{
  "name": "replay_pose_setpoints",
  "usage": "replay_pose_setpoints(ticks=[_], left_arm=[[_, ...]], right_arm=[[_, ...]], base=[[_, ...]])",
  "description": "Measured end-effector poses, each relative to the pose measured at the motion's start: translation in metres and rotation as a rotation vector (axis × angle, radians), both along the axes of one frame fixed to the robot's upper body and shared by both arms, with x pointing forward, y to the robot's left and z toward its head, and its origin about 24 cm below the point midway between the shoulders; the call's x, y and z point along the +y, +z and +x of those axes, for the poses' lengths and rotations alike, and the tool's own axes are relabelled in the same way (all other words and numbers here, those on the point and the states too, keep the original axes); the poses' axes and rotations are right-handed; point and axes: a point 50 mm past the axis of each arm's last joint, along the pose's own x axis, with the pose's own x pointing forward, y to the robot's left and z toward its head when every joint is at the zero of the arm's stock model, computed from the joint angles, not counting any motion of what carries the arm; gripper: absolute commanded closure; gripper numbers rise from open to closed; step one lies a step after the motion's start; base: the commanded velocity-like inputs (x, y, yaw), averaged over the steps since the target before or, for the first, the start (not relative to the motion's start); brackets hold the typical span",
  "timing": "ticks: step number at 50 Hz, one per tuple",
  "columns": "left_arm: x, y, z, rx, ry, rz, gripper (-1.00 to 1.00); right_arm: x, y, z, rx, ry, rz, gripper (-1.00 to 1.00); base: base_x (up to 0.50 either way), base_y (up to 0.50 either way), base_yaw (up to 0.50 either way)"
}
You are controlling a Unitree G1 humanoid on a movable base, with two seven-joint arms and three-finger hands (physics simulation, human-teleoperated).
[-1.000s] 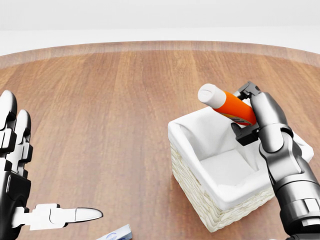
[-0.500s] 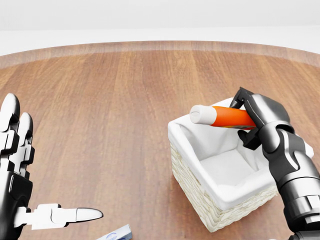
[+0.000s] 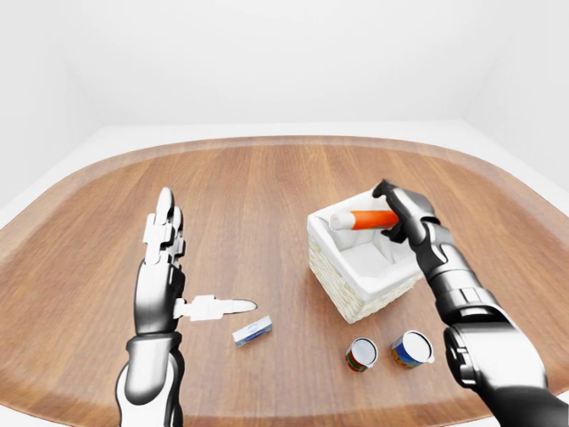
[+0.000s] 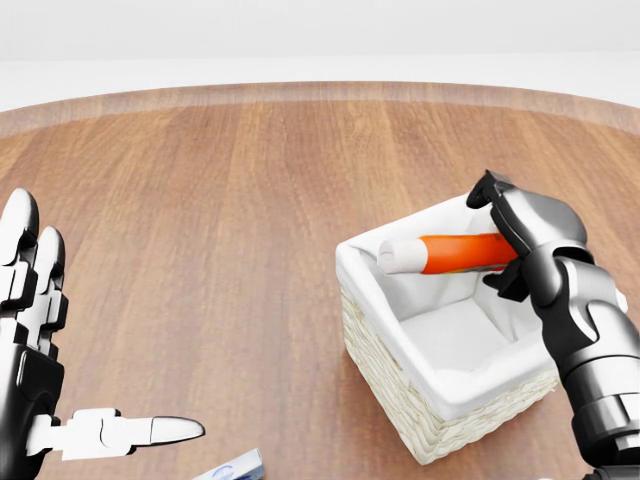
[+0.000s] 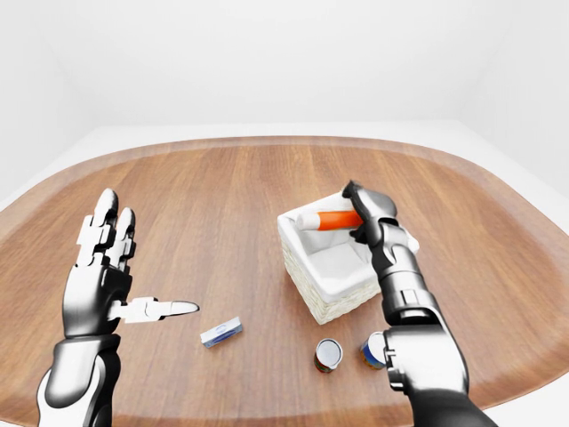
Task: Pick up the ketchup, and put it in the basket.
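Observation:
The ketchup (image 4: 452,252), an orange-red bottle with a white cap, lies nearly level across the top of the basket (image 4: 395,392), cap toward the left of the head view. The basket is white wicker with a white cloth lining. My right hand (image 4: 500,240) is over the basket's right corner, its fingers closed round the bottle's base, which the hand hides. My left hand (image 4: 105,330) hovers open at the left edge of the head view, palm flat, thumb stretched to the right and holding nothing.
A small blue-and-white box (image 3: 252,330) lies on the wooden table (image 3: 249,187) by the left thumb. Two cans (image 3: 361,353) (image 3: 410,349) stand below the basket in the left-eye view. The table's rounded edge curves along the top of the views.
My right hand has tipped the ketchup from cap-up to almost level and lowered it onto the basket's opening. The left hand has stayed where it was.

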Motion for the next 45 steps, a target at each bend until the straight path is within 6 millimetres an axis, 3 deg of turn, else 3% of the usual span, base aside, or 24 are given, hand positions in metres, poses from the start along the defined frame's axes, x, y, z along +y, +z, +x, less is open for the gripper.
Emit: replay_pose_setpoints(ticks=[34,39,45], left_arm=[[0.000,0.002,0.000,-0.006,-0.001,0.005,-1.00],[0.000,0.002,-0.001,-0.008,0.000,0.005,-1.00],[0.001,0.002,-0.001,-0.009,0.002,0.006,-1.00]], right_arm=[[-0.001,0.020,0.000,-0.058,-0.002,0.022,-1.00],[0.001,0.038,-0.005,-0.094,0.012,0.025,-1.00],[0.008,0.077,-0.026,-0.162,0.060,0.024,-1.00]], base=[[0.00,0.00,0.00],[0.00,0.00,0.00],[0.00,0.00,0.00]])
